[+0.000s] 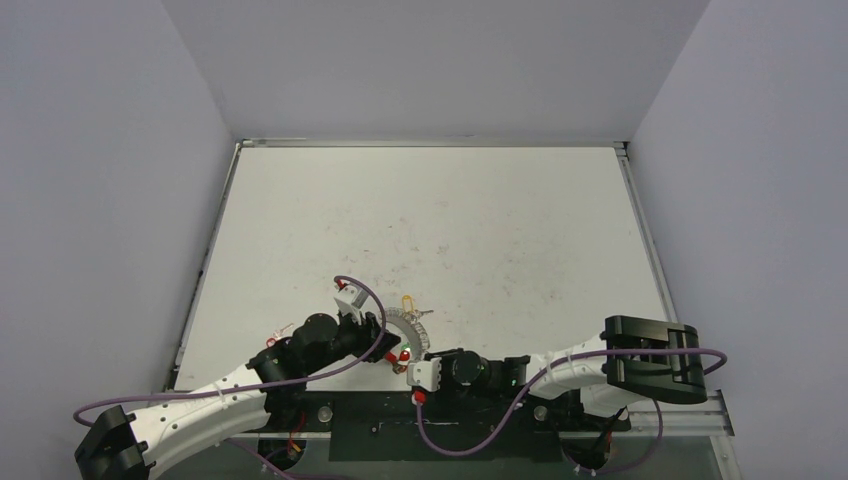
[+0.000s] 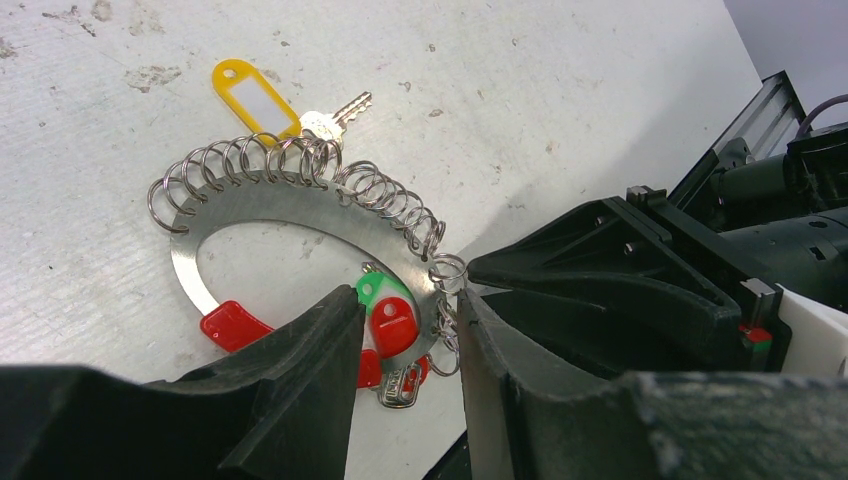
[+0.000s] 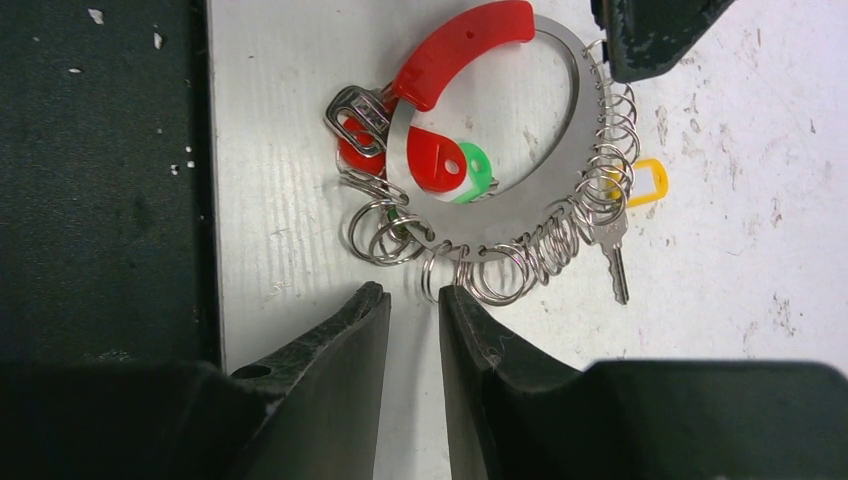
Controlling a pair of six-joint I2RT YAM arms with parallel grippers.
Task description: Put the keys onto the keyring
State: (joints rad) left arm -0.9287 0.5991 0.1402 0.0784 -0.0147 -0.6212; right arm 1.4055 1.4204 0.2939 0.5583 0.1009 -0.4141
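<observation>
- Left gripper [image 2: 410,300]: jaws partly open, above the keyring [image 2: 270,198]; nothing between them.
- Right gripper [image 3: 412,290]: narrow gap, nothing between the fingers; keyring flat on the table, just ahead of its tips.
- Red- and green-tagged keys [image 2: 392,320]: on the table at the ring's near rim.
- 1 yellow-tagged key [image 2: 335,112]: beyond the ring's far side.

The keyring [image 2: 270,200] lies flat on the tabletop [image 1: 450,220] by its near edge; one tagged key [image 2: 330,120] lies just behind it, other keys [image 2: 393,325] bunched at its near rim.
</observation>
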